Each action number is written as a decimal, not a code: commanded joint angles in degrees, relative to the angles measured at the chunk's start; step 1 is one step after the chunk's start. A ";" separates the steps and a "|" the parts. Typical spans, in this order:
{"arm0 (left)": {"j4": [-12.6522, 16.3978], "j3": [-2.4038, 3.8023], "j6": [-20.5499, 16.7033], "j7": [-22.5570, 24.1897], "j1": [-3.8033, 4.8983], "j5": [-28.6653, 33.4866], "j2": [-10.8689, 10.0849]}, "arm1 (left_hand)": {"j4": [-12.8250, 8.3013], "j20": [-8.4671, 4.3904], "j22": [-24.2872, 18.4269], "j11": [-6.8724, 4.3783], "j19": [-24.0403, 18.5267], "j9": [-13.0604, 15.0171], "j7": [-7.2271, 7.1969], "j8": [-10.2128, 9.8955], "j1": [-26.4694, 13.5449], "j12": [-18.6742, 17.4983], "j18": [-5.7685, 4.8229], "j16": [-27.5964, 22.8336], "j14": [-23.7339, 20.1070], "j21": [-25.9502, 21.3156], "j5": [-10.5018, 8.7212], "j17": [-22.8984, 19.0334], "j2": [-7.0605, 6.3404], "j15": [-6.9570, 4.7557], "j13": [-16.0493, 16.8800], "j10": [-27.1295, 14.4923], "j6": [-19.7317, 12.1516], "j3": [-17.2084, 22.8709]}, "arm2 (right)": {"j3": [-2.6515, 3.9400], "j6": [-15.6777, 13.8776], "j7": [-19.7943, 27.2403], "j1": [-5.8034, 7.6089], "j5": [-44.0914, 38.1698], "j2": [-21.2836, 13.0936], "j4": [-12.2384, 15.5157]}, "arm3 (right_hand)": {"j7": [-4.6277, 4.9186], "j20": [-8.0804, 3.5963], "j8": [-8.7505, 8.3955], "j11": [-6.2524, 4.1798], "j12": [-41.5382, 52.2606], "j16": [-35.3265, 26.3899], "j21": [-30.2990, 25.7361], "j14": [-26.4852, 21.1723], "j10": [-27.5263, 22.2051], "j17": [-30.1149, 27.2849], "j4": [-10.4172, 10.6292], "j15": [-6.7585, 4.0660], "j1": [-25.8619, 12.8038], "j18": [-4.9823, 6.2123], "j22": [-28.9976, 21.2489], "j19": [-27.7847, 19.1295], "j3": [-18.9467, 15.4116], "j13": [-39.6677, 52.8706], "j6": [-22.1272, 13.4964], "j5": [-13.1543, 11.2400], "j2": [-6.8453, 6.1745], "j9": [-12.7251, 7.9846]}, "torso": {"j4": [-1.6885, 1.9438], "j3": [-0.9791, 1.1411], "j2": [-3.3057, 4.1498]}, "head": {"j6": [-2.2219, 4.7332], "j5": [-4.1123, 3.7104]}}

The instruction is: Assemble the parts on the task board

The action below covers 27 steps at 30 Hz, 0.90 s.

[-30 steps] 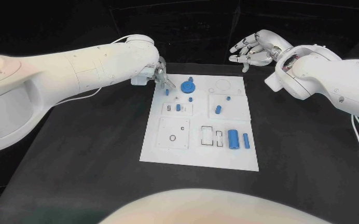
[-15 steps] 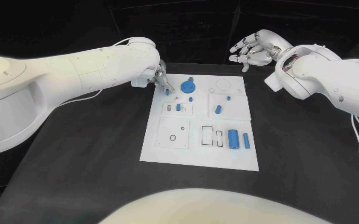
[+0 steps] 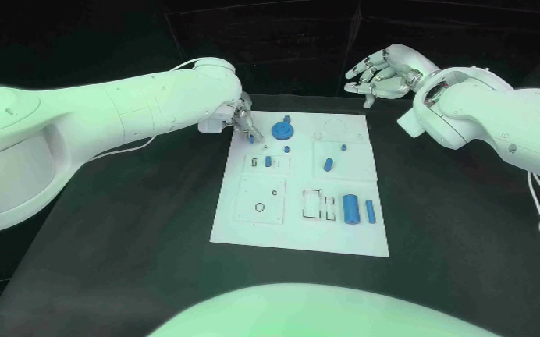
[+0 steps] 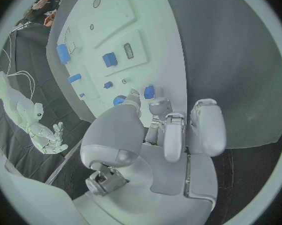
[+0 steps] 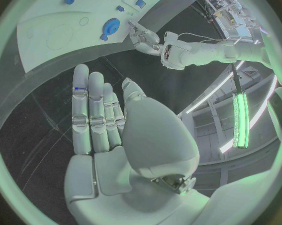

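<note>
The white task board (image 3: 261, 224) lies mid-table with several blue parts on it: a round gear-like piece (image 3: 282, 129), small pegs (image 3: 328, 164) and a cylinder (image 3: 351, 209) beside a thin bar (image 3: 371, 211). My left hand (image 3: 239, 116) is over the board's far left corner. Its thumb and a fingertip hover open above a small blue part (image 4: 149, 91), seen in the head view at the fingertips (image 3: 250, 136). My right hand (image 3: 382, 72) hangs in the air beyond the board's far right corner, fingers spread and holding nothing (image 5: 109, 130).
Black table (image 3: 124, 228) surrounds the board on all sides. The board has empty recesses: a circle (image 3: 335, 128), rectangular slots (image 3: 318, 204) and a plate with holes (image 3: 261, 199). The left forearm (image 3: 124, 115) spans the table's left side.
My left hand has edged a little toward the board's corner, and its fingertips now reach down toward the small blue part. The right hand has stayed where it was.
</note>
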 commanded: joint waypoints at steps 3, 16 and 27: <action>0.26 0.02 -0.50 0.81 0.03 1.35 -0.06 | -0.30 -0.17 0.06 -0.02 0.30 -0.09 -0.17 -0.03 1.00 0.31 0.45 0.18 6.06 0.28 -0.17 15.10 0.62 -0.06 0.02 0.44 0.67 -0.11 | 0.04 0.21 0.42 0.12 0.11 0.11 -0.02 | 0.13 -0.11 0.38 0.09 0.35 0.25 -0.24 0.04 -0.29 0.02 -0.03 -0.13 0.39 0.21 -0.09 0.44 -0.44 -0.10 -0.43 0.30 0.04 -0.08 | 0.02 -0.01 -0.02 | 0.08 -0.11; 0.01 0.03 -3.12 0.98 0.00 2.41 -0.21 | -1.34 -0.29 0.08 -0.15 0.28 0.01 -0.31 0.28 3.19 0.27 0.46 0.18 6.06 0.24 -0.17 15.10 2.85 -0.18 -0.05 0.43 1.01 0.88 | 0.04 0.37 0.42 0.12 0.11 0.27 -0.16 | 0.13 -0.11 0.38 0.09 0.35 0.25 -0.24 0.04 -0.29 0.02 -0.03 -0.13 0.39 0.21 -0.09 0.44 -0.44 -0.10 -0.43 0.30 0.04 -0.08 | 0.01 -0.02 0.01 | -0.02 -0.18; -0.34 0.03 -2.30 0.23 0.01 2.46 -0.17 | -1.32 -0.30 0.05 -0.15 0.26 0.02 -0.30 0.30 3.14 0.18 0.46 0.18 6.06 0.22 -0.18 15.10 2.83 -0.19 -0.19 0.35 1.02 0.82 | 0.04 0.29 0.39 0.12 0.11 0.37 -0.25 | 0.13 -0.11 0.38 0.09 0.35 0.25 -0.24 0.04 -0.29 0.02 -0.03 -0.13 0.39 0.21 -0.09 0.44 -0.44 -0.10 -0.43 0.30 0.04 -0.08 | -0.01 -0.02 0.00 | -0.12 -0.19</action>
